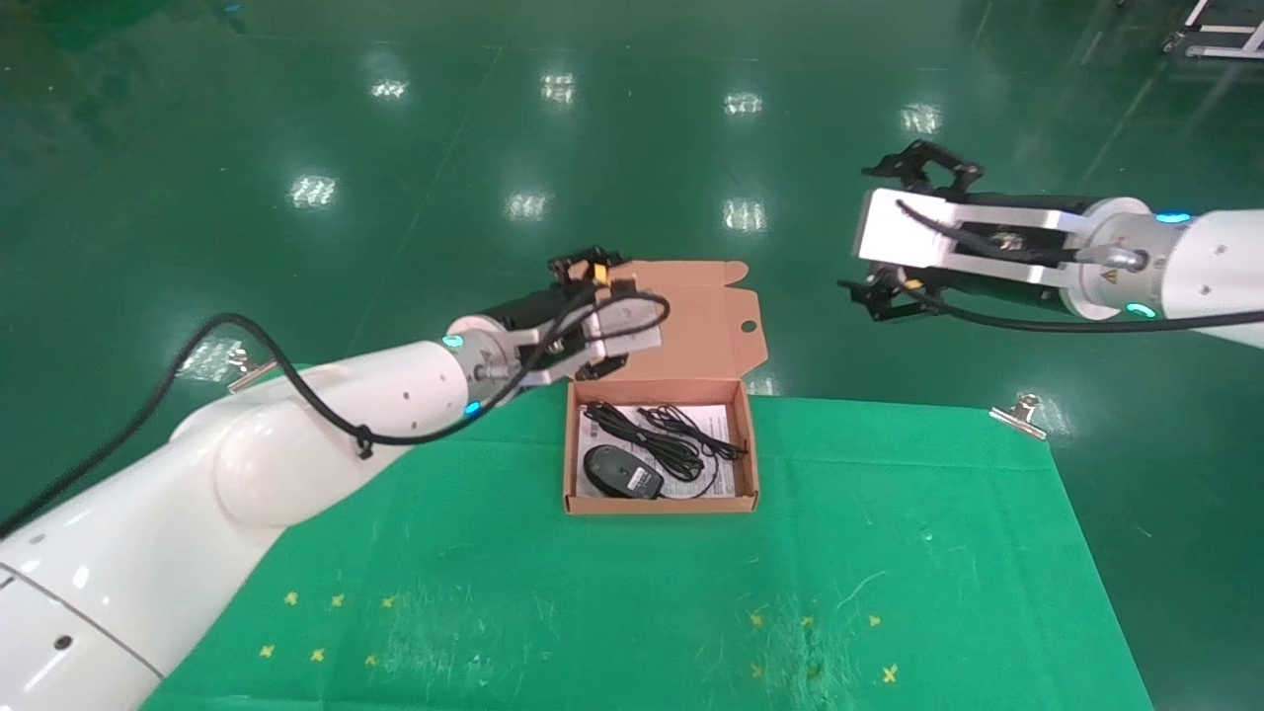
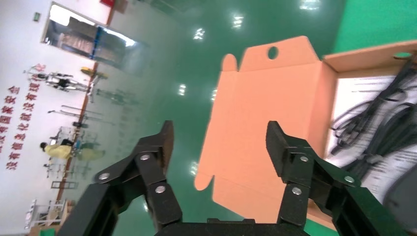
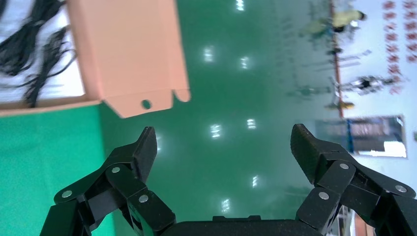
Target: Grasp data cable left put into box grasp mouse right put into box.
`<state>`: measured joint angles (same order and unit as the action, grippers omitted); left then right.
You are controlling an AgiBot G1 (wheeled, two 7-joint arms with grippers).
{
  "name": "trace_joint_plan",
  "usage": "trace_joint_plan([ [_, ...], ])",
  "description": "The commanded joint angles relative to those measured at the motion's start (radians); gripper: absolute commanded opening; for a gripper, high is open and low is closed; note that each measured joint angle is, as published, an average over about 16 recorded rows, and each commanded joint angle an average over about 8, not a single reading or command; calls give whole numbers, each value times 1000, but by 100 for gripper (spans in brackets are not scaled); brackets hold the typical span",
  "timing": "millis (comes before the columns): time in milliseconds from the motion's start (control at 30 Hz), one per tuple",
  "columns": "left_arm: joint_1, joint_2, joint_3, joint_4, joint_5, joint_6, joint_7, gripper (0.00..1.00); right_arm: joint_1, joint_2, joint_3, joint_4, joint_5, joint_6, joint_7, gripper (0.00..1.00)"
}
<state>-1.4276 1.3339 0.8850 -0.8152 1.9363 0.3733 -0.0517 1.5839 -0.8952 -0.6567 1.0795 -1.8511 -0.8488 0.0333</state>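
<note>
Cardboard of an orange-brown colour makes the box (image 1: pixel 660 504), which sits on the green tabletop (image 1: pixel 889 553) with its hinged lid (image 1: pixel 691 321) standing open toward the far side. Both things of the task already lie inside it, on the white printed sheet: the data cable (image 1: pixel 647 434) as a long black bundle across the middle, and the mouse (image 1: pixel 620 471) in the near left corner, its thin cord (image 1: pixel 711 484) looping beside it. The left pincer (image 1: pixel 592 286) hangs just behind the left far corner of the box, spread wide and holding nothing; the right pincer (image 1: pixel 894 232) is raised well apart to the right, over the floor, also spread and empty. I judge the cable to be light, soft and floppy, so it is best taken across the middle of the bundle, where the strands lie together; taken by one end it may uncoil. The mouse seems light but hard and smooth, a little slippery, so its two long sides are the proper place, and the cord will drag behind it.
</note>
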Motion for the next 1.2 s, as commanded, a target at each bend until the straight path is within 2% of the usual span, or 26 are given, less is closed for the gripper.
trace_joint_plan([
  [33, -15, 2, -3, 4, -2, -14, -8, 100, 21, -4, -8, 0, -17, -12, -15, 100],
  [233, -2, -35, -31, -17, -68, 43, -14, 100, 12, 3, 2, 8, 14, -52, -10, 100],
  [1100, 160, -349, -293, -224, -588, 536, -70, 100, -222, 129, 170, 96, 510, -319, 64, 100],
  [1200, 170, -368, -309, -236, -619, 565, -73, 100, -236, 136, 180, 101, 539, -334, 68, 100],
])
